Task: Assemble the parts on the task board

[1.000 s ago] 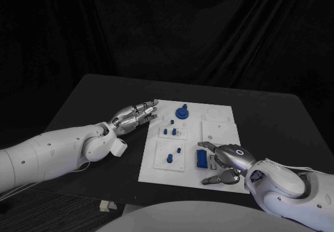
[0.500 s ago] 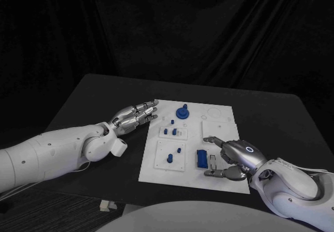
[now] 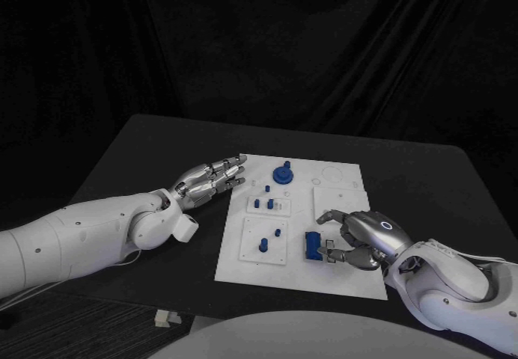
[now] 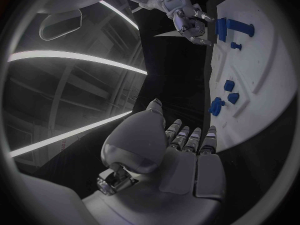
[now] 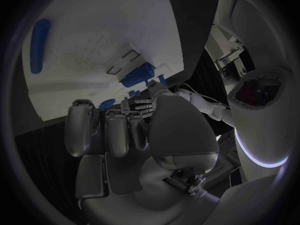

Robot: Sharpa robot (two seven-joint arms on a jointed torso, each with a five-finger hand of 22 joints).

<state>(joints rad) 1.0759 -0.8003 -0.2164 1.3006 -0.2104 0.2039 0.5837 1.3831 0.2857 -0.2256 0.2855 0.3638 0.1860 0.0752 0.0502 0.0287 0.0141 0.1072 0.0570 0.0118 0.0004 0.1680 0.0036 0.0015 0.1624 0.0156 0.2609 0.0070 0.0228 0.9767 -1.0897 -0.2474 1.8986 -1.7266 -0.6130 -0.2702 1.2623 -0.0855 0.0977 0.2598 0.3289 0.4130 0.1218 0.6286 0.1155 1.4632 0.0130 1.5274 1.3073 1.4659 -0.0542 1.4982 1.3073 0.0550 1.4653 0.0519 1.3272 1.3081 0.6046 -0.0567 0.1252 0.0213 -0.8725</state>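
Note:
The white task board (image 3: 337, 196) lies mid-table, also in the left wrist view (image 4: 269, 75) and right wrist view (image 5: 94, 30). On it are a blue round knob (image 3: 283, 174), small blue pieces (image 3: 264, 203) and pegs (image 3: 263, 244), and a blue oblong block (image 3: 312, 245) near the front. My right hand (image 3: 363, 235) hovers over the board just right of the block, fingers bent and its thumb close to the block's side; I cannot tell if it touches. The block (image 5: 39, 45) lies apart from that hand's fingers (image 5: 106, 130). My left hand (image 3: 209, 179) hovers open at the board's left edge, holding nothing.
The black table (image 3: 141, 153) runs out left of and behind the board, with a strip on the right (image 3: 432, 187). My left forearm (image 3: 97, 232) reaches across the table's front left. Black curtains hang behind.
My right hand has moved slightly right and up the board near the blue block, turning so its fingers bend down beside it. The left hand has not moved.

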